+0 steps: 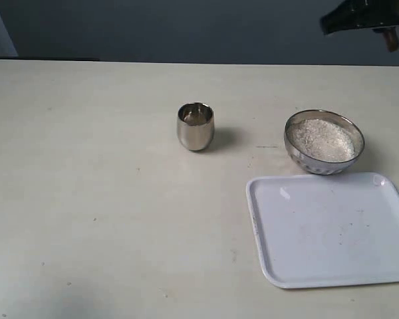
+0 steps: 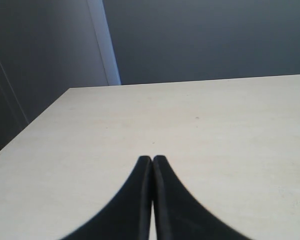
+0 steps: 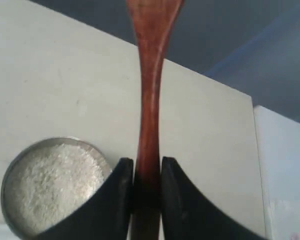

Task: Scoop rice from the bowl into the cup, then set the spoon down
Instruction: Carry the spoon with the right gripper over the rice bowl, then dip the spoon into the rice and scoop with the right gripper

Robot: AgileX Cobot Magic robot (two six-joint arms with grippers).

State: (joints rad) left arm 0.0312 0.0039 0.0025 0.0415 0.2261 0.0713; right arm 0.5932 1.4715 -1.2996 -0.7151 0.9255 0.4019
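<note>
Table [image 1: 86, 199] open left; bowl [image 1: 322, 165], tray [image 1: 332, 232] (white) right.

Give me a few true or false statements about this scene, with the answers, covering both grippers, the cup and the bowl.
1. The right gripper holds the spoon by its handle. True.
2. The bowl is empty. False: it holds rice.
3. The cup stands on the tray. False: it stands on the table, apart from the tray.
4. The left gripper is shut with nothing in it. True.
</note>
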